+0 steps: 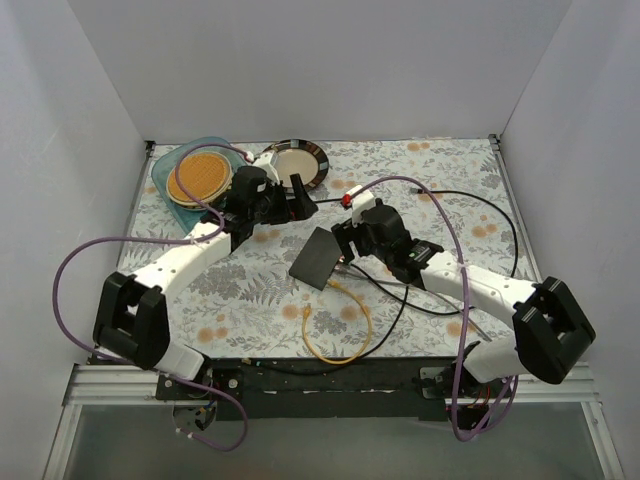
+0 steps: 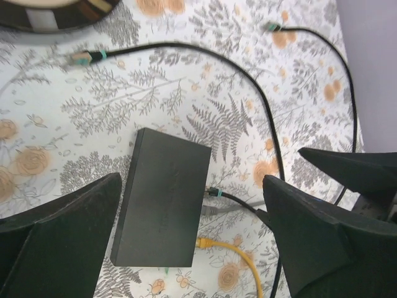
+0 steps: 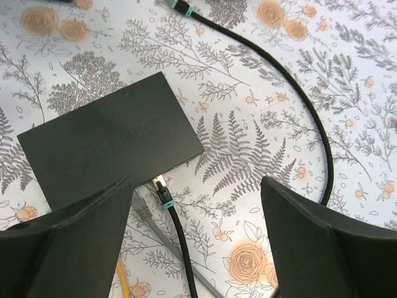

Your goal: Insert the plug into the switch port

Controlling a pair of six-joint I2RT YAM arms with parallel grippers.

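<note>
The switch [image 1: 318,257] is a flat dark grey box lying mid-table. Its port edge [image 2: 206,214] faces the right arm; the sockets themselves barely show. The plug [image 2: 203,242] on the yellow cable [image 1: 340,335] rests against that edge; I cannot tell whether it is seated. My left gripper [image 2: 192,186] hovers open over the switch [image 2: 162,198], holding nothing. My right gripper [image 3: 195,186] hangs open just above the port edge, with a black cable's plug [image 3: 162,194] and a grey cable's plug lying between its fingers. In the right wrist view the yellow cable [image 3: 122,280] shows at bottom left, its plug hidden.
A black cable with a teal band [image 2: 215,193] and a grey cable [image 2: 214,210] also meet the port edge. Loose black cable ends [image 2: 84,58] lie farther off. A plate [image 1: 298,165] and a teal bowl [image 1: 200,178] stand at the back left. White walls close in three sides.
</note>
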